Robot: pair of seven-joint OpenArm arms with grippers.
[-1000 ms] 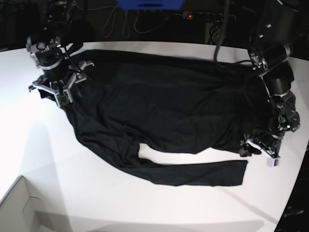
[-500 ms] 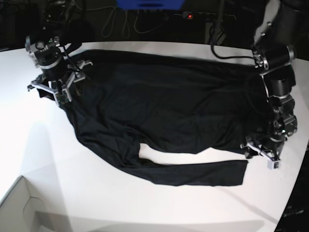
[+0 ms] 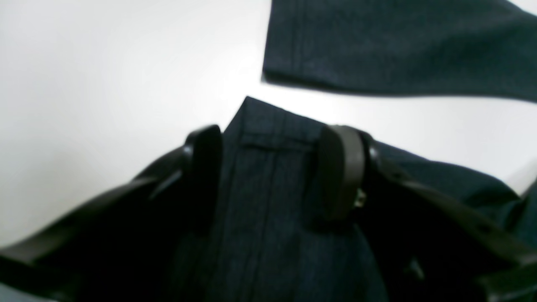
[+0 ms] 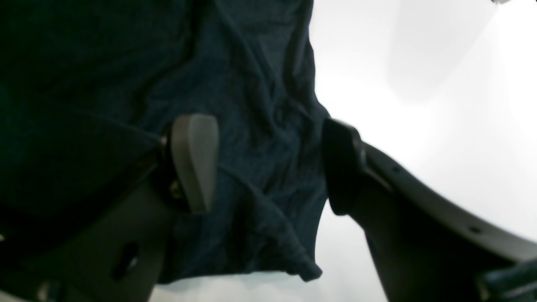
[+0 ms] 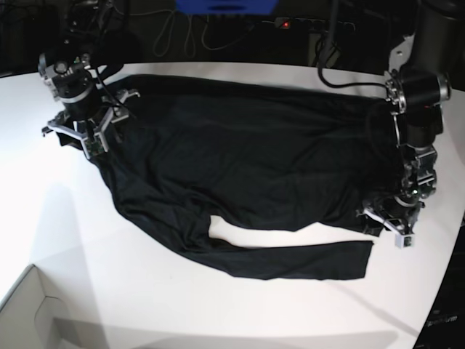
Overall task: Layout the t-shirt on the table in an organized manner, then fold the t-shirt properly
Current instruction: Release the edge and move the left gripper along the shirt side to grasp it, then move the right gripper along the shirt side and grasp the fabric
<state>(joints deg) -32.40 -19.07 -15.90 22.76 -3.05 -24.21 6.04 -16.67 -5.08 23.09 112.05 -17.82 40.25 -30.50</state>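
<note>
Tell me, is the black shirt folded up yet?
Not yet. The black long-sleeved fabric t-shirt lies spread on the white table, wrinkled, one sleeve stretched along its near edge.

Black t-shirt covers the desk's middle, sleeve stretched along the near side. Bare desk lies open to the front and front-left, up to a white box corner. Cables and dark gear crowd the far edge. Arms occupy both ends: right gripper, left gripper.
</note>
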